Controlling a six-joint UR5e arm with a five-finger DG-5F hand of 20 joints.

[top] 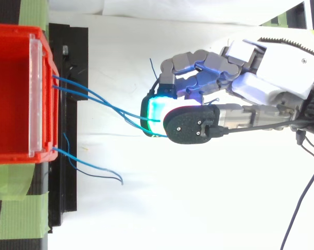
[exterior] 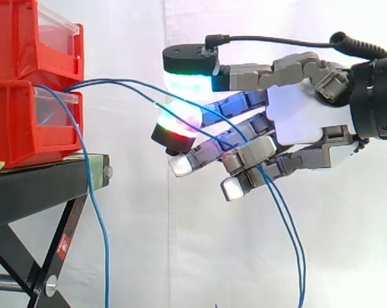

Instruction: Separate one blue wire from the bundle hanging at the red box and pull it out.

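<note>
Tension explains the pose: two blue wires [exterior: 122, 82] stretch from the red box [exterior: 26, 128] to the hand [exterior: 299, 119], apparently pinched between its glowing pads [exterior: 187, 83] and held away from the black stand [exterior: 45, 173], parting them from a third wire [exterior: 106, 256] hanging slack.

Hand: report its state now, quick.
Hand: closed, thumb and a finger pad pinching two blue wires that run from the red bin.
</note>
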